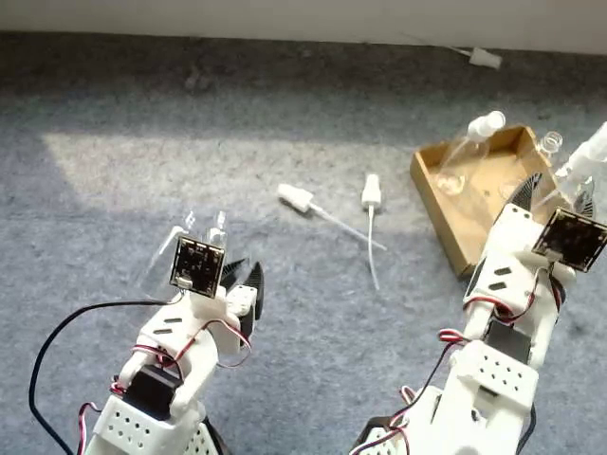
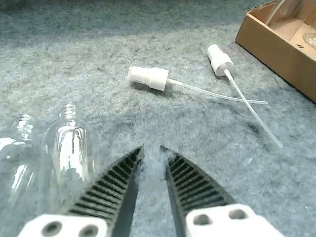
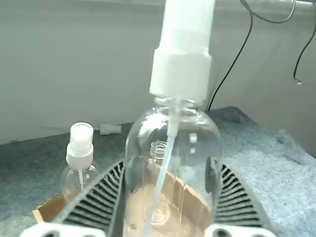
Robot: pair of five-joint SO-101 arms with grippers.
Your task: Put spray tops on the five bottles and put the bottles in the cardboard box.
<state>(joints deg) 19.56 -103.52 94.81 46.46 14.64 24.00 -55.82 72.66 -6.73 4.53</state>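
Note:
My right gripper (image 3: 172, 170) is shut on a clear bottle (image 3: 173, 143) with a white spray top (image 3: 181, 59), held upright over the cardboard box (image 1: 471, 204). In the box stand a capped bottle (image 3: 79, 163) and a bottle with an open neck (image 1: 550, 144). My left gripper (image 2: 153, 154) hangs low over the carpet, open a little with nothing between its fingers. Just beside it lie two uncapped clear bottles (image 2: 69, 143) (image 2: 19, 150). Two loose spray tops (image 2: 148, 78) (image 2: 219, 59) with long tubes lie between that gripper and the box.
Grey carpet covers the floor, sunlit in the middle. A small white piece (image 1: 485, 59) lies by the far wall. A black cable (image 1: 57, 332) loops beside the left arm's base. Open carpet stretches between the loose spray tops and the left arm.

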